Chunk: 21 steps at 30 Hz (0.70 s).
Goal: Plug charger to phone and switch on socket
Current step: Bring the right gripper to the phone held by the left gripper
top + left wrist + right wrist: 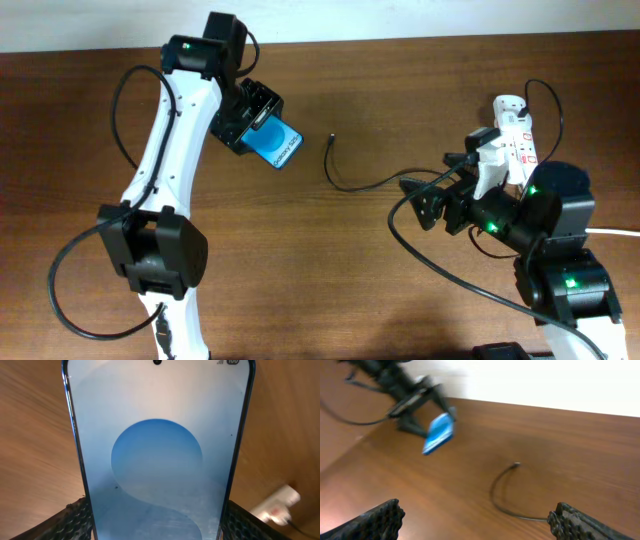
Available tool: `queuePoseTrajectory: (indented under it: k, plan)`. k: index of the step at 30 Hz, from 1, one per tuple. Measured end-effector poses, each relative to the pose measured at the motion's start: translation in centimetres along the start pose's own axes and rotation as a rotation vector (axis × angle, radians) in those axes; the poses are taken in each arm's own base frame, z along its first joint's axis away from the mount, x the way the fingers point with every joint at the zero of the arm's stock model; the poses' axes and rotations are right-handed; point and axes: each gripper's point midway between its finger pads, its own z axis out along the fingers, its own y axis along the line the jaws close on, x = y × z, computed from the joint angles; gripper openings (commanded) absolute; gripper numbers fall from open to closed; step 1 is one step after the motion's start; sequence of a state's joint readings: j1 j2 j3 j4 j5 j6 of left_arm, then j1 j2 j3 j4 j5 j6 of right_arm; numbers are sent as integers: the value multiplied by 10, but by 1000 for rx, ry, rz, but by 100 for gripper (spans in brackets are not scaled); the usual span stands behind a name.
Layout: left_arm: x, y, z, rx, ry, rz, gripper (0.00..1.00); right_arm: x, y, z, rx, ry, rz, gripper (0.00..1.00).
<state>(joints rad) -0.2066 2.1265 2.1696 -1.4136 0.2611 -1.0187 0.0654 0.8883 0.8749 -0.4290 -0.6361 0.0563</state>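
**Phone** (157, 460): held in the left jaws, which clamp its long edges, with fingers (70, 522) on either side. The screen is lit. From overhead it sits tilted left of centre over the bench (330, 290) and appears to be off the surface. The front-camera end is toward the gripper, so the charging port probably lies at the free end. Access to it looks open.

**Charger** (350, 183): lies loose on the bench between the arms, curving from its plug tip (516, 464) back toward the right arm. The tip lies near the phone but apart from it. Its far end cannot be traced.

**Socket** (517, 135): at the far right, close beside the right arm. Switch position cannot be read.

**Right jaws**: wide apart and empty, high over the bench, facing the cable loop.

**Handling assessment:**
- The phone is rigid, with slick glass, and would break if dropped. An edge grip suits it, and pressure on the screen should be avoided.
- The cable is thin, light and limp, and will not hold a heading.
- The best hold is just behind the plug tip, on the stiffer moulding, so the tip can be aimed. A hold further back would let the tip droop and wander.
- The tip is small and may twist or slip between the pads when pushed.
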Motion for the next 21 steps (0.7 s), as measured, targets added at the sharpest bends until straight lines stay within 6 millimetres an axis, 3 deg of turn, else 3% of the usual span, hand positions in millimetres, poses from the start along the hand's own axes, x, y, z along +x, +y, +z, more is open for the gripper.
queuePoseTrajectory:
  k: [5,6,12,17,21]
  plan:
    - [18,-14,1,53,72,5,0,10,16,11,-154,51,36,99]
    - [22,-15,1,55,80,7,0,11,22,13,-200,59,43,94]
    - [49,-40,8,101,96,70,0,21,6,49,-270,123,209,77]
    - [63,-62,11,153,77,131,0,35,-14,79,-236,182,410,76]
    - [69,-64,12,151,84,105,0,39,-12,101,-172,195,505,73]
